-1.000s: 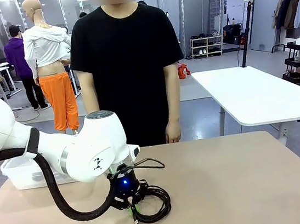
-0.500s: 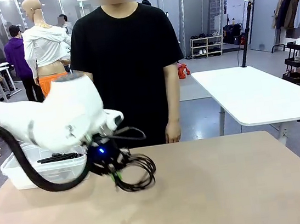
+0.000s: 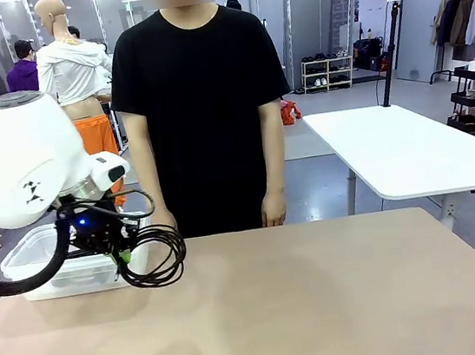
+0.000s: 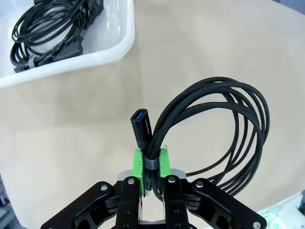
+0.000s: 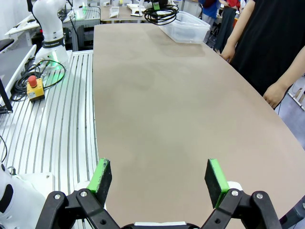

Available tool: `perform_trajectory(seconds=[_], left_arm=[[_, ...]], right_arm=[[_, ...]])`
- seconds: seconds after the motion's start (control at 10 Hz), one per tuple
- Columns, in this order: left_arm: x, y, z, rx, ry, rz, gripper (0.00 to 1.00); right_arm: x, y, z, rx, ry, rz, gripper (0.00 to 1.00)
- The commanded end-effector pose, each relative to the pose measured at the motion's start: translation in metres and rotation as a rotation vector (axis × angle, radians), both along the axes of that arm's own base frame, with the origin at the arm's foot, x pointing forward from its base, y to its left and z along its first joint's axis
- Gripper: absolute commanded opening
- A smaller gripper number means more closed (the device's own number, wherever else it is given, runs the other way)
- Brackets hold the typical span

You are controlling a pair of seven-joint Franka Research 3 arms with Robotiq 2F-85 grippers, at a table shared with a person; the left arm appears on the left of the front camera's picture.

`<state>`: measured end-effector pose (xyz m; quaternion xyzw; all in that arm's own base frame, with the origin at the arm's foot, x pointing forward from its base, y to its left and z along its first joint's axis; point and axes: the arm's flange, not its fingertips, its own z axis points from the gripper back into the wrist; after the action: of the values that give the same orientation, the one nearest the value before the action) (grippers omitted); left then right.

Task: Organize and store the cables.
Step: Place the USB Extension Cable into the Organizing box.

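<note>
The brown table [image 3: 342, 304] spans the whole lower half of the front view, bare across its middle and its three o'clock side. A person in a black T-shirt [image 3: 201, 103] stands at the twelve o'clock edge, arms hanging down, both hands [image 3: 272, 210] just above the far rim and touching nothing. The white left arm [image 3: 17, 167] comes in from nine o'clock, its thick corrugated hose [image 3: 6, 282] looping beneath it. A clear plastic bin [image 3: 40, 273] sits on the table at the nine o'clock corner, partly behind that arm; in the left wrist view its white rim [image 4: 121, 45] shows at eleven o'clock, with already stored cables [image 4: 47, 28] lying bundled inside. The left gripper [image 3: 118, 254] hangs above the table just beside the bin's three o'clock wall, its green pads [image 4: 164, 162] pinched narrow on the bound neck of a coiled black cable [image 4: 224, 129]. The coil's loops droop toward three o'clock of the fingers, clear of the tabletop in the front view [image 3: 153, 257], and a short plug end [image 4: 141, 128] with a blue insert sticks up toward twelve o'clock just past the pads. The right gripper [image 5: 159, 177] hovers over the table's near edge with its jaws spread wide and nothing between them.
</note>
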<state>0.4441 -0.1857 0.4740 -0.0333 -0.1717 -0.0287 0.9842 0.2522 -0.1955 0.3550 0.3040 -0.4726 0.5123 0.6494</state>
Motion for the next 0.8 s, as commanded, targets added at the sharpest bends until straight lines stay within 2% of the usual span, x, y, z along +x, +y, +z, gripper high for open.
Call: perform_trajectory(seconds=[0.0, 0.3, 0.4, 0.6, 0.7], left_arm=[[-0.002, -0.013, 0.001, -0.005, 0.02, 0.035, 0.0], [-0.002, -0.013, 0.001, -0.005, 0.02, 0.035, 0.0], [-0.003, -0.006, -0.003, -0.001, 0.008, 0.009, 0.15], [0.02, 0.006, 0.011, 0.05, 0.057, 0.019, 0.15], [0.03, 0.024, 0.019, 0.064, 0.057, 0.015, 0.15]], right_arm=[[0.0, -0.001, 0.002, 0.005, 0.0, -0.006, 1.0], [0.0, -0.001, 0.002, 0.005, 0.0, -0.006, 1.0], [0.0, -0.001, 0.002, 0.005, 0.0, -0.006, 1.0], [0.0, -0.001, 0.002, 0.005, 0.0, -0.006, 1.0], [0.0, -0.001, 0.002, 0.005, 0.0, -0.006, 1.0]])
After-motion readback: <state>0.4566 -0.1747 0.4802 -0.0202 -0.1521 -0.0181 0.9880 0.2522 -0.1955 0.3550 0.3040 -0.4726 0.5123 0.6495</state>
